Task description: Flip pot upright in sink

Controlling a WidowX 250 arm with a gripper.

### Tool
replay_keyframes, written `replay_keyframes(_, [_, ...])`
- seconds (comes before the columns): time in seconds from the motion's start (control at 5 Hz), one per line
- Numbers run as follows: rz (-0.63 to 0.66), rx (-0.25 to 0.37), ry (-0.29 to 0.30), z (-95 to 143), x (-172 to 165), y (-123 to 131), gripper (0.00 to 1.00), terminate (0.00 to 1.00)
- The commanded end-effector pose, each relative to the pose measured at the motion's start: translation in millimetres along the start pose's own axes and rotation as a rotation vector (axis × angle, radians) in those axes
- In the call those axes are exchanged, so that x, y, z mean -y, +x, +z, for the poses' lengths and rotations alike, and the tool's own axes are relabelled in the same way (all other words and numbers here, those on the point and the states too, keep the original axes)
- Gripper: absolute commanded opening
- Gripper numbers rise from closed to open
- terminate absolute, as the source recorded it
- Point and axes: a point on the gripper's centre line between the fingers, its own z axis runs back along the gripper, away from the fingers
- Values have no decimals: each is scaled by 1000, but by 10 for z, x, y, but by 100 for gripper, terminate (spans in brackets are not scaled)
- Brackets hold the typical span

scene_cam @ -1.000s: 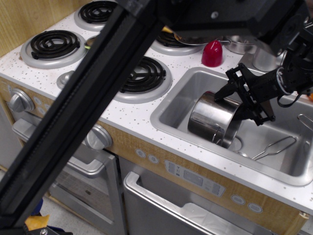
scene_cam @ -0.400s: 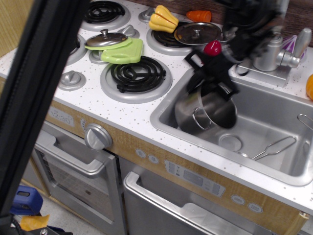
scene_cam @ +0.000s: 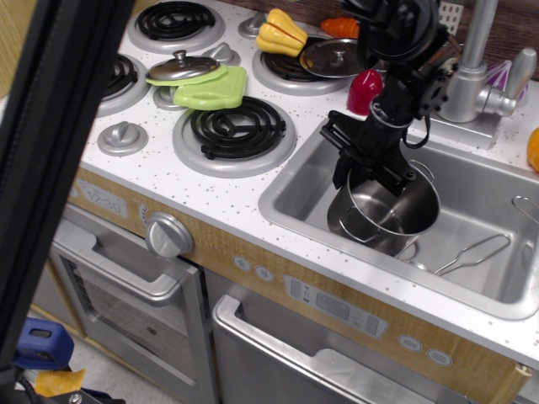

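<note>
Standing mouth-up in the left half of the sink [scene_cam: 472,181], the stainless-steel pot [scene_cam: 383,210] shows its shiny inside, a thin wire loop handle hanging at its near wall. From the left: a dark arm link [scene_cam: 59,143] cuts across the foreground; behind it, on the white speckled table [scene_cam: 227,189], coil burners [scene_cam: 234,128] surround a green plate [scene_cam: 210,87] carrying a knobbed steel lid [scene_cam: 178,67]. Farther back sit a yellow toy vegetable [scene_cam: 281,32] and a flat lid [scene_cam: 339,55] on another burner. The black gripper [scene_cam: 368,156] reaches down from above onto the pot's far-left rim; its jaws appear closed over that rim, though the contact is partly hidden by its own body. Behind it stands a red cup [scene_cam: 365,90] near the silver faucet [scene_cam: 472,80]. A wire utensil [scene_cam: 473,252] lies on the sink floor to the pot's right, apart from it.
</note>
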Motion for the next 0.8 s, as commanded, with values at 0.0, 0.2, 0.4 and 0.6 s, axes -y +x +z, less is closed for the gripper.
replay_keyframes(0.0, [24, 113, -9, 339, -137, 162, 100, 0])
replay_keyframes(0.2, [24, 113, -9, 339, -137, 162, 100, 0])
replay_keyframes(0.4, [24, 113, -9, 339, -137, 162, 100, 0])
replay_keyframes(0.6, [24, 113, -9, 339, -137, 162, 100, 100])
